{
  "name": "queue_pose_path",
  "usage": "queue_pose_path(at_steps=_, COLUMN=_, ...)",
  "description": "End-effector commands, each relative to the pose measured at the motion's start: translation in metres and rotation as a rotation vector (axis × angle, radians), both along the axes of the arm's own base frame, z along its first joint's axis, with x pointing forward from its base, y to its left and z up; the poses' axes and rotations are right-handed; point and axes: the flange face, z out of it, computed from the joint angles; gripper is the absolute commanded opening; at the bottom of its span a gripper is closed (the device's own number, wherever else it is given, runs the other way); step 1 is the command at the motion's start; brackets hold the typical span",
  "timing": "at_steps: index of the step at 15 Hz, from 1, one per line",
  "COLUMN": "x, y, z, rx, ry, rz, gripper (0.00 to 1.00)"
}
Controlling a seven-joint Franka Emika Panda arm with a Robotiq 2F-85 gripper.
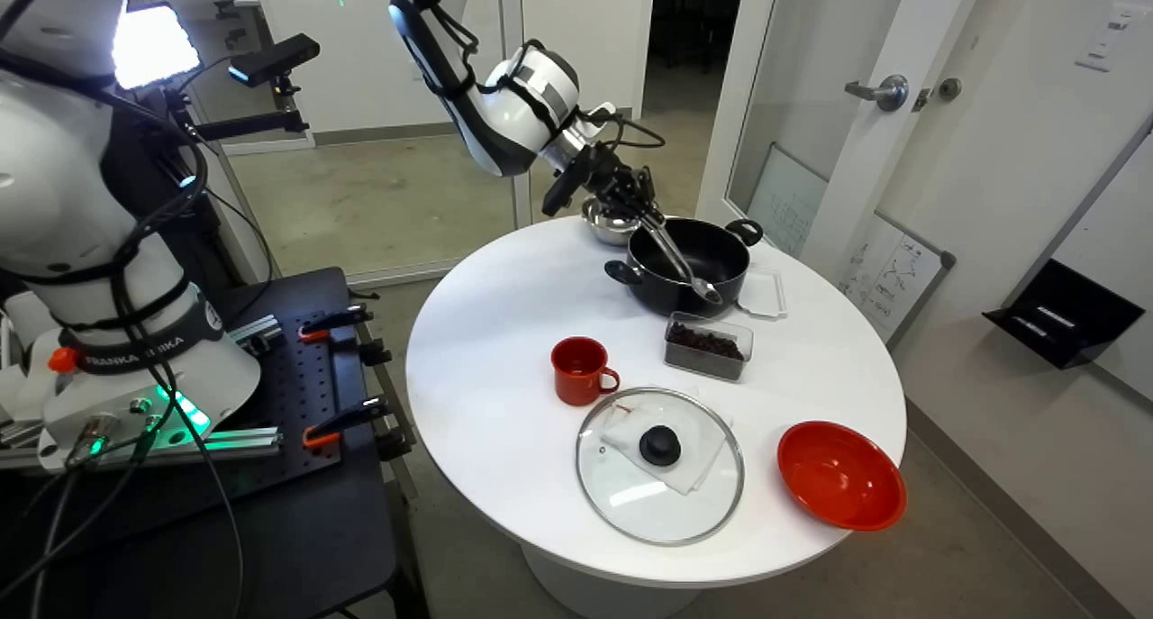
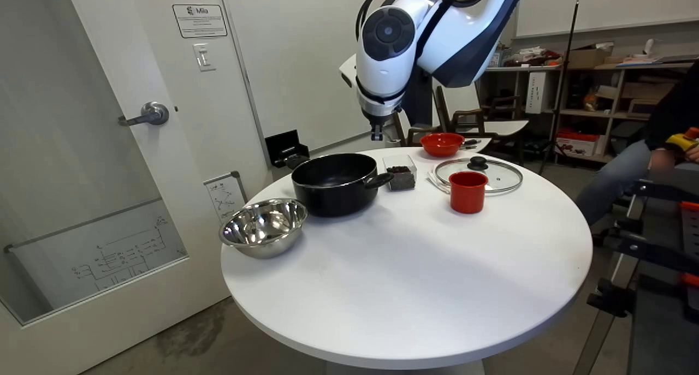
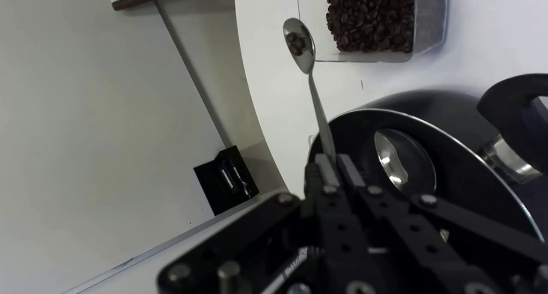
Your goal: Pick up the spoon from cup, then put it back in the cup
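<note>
Wrist view: nearest the lens, pinching the spoon [image 3: 317, 100] by the end of its handle in a gripper [image 3: 333, 158] drawn narrow on the thin metal. Aimed tip outward, and flecked in the hollow with dark spots [image 3: 296, 43], plainly a few coffee beans. Held aloft by the pot [image 3: 445, 109], crossing the rim as framed here, and directed toward the box [image 3: 431, 20] of beans [image 3: 370, 20]; not to be told just how high above either. Seen too in an exterior view, slanting down across the pot. Farther out, in both exterior views: showing the mug [image 1: 576, 383] upright on the table [image 1: 491, 358], just beside the lid [image 1: 660, 445], well apart from the spoon, with nothing poking above the rim. Reckoned, from that, at about the halfway mark: finished with taking the spoon out, not yet finished with putting it back. Left to do, going by the task alone: carry the spoon over to the mug, turn it upright, line it up with the mouth, lower it in, let go. Bound by the wording for the mug, not for the pot or the beans. Likely fussier than the lift, given a slim handle pinched at one end and a small opening to meet. Bordered farther on by the red bowl [image 1: 842, 475] near the table's edge; backed, farthest of all, by shelves [image 2: 585, 113] across the room.
</note>
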Motion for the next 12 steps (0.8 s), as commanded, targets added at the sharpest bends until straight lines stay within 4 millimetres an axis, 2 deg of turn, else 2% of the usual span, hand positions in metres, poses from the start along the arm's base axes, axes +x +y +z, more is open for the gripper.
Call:
queue_pose_path(at_steps=1, x=0.004, y=0.002, z=-0.009, rx=0.026, ry=-0.006, rz=-0.002, gripper=0.01)
queue_pose_path(at_steps=12, x=0.008, y=0.002, z=-0.031, rx=0.065, ry=-0.002, rz=-0.012, gripper=0.01)
